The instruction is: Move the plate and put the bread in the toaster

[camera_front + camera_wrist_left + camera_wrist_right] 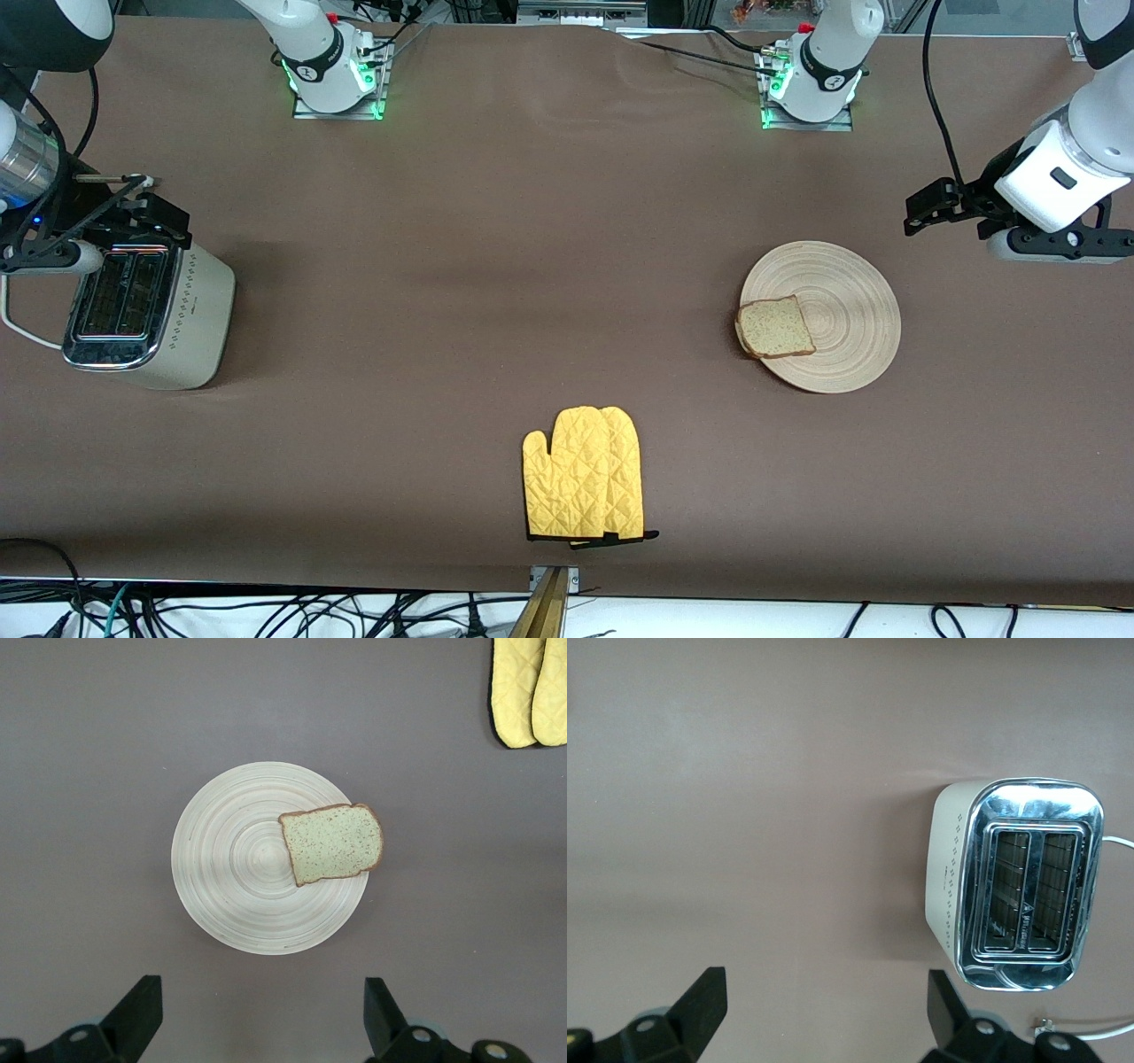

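The pale wooden plate [855, 297] [226, 859] lies toward the left arm's end of the table. The bread [775, 328] [332, 843] lies flat on the plate's rim, on the side toward the toaster, one corner overhanging. My left gripper [923, 213] [263, 1010] hangs open and empty in the air, over bare table beside the plate. The cream toaster [146, 306] [1028, 881] stands at the right arm's end, both slots empty. My right gripper [133, 208] [828, 1005] is open and empty, up over the table close to the toaster.
A yellow quilted oven mitt [585, 474] [530, 687] lies nearer the front camera, midway along the table. The toaster's white cord [18, 323] runs off toward the table's end. Brown cloth covers the table.
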Controlling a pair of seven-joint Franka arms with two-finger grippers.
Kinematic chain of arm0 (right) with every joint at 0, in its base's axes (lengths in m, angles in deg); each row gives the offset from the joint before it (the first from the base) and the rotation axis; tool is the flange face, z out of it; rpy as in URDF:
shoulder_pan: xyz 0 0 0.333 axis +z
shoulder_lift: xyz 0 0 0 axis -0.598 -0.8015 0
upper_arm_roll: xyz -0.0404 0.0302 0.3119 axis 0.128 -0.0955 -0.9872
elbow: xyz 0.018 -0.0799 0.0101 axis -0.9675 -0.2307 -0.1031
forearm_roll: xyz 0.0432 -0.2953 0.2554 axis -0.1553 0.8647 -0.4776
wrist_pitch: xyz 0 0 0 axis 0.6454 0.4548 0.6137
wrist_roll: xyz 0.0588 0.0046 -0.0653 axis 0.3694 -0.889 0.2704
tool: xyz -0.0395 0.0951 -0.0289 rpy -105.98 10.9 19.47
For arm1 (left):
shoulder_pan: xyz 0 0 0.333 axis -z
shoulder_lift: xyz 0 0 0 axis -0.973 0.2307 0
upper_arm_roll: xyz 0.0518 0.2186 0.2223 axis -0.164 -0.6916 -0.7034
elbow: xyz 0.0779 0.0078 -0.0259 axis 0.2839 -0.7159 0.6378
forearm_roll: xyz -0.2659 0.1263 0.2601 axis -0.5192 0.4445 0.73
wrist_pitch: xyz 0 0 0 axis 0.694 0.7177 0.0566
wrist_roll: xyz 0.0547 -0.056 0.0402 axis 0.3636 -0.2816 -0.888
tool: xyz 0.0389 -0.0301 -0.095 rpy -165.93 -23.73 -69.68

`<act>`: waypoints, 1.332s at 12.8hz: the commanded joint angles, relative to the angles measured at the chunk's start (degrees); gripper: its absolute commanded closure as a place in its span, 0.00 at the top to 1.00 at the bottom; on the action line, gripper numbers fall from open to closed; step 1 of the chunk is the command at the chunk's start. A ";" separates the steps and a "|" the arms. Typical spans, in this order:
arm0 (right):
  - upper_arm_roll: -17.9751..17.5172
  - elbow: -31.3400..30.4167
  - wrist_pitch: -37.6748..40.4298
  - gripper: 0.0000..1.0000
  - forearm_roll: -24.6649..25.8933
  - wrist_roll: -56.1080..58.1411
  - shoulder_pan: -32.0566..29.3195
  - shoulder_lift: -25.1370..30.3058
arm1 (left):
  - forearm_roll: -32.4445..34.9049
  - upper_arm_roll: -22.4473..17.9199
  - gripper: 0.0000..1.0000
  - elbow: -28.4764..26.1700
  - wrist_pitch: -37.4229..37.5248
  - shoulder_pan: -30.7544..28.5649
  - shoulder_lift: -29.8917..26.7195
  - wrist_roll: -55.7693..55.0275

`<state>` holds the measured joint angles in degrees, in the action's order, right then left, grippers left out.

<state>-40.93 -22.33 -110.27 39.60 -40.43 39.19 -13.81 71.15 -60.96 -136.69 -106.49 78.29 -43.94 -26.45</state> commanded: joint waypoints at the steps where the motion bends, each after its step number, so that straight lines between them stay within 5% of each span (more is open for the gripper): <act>1: -0.08 0.85 0.43 1.00 -0.80 0.56 -0.26 -0.13 | 0.17 0.32 1.00 1.60 1.20 -0.04 0.75 0.00; 17: -0.08 0.85 0.17 1.00 -0.63 0.74 -0.26 -0.13 | 0.09 -0.03 1.00 1.77 1.73 -0.30 2.59 -0.26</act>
<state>-40.92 -22.32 -110.27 39.60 -40.42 39.17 -13.81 71.15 -61.09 -136.69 -105.93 78.24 -42.13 -26.45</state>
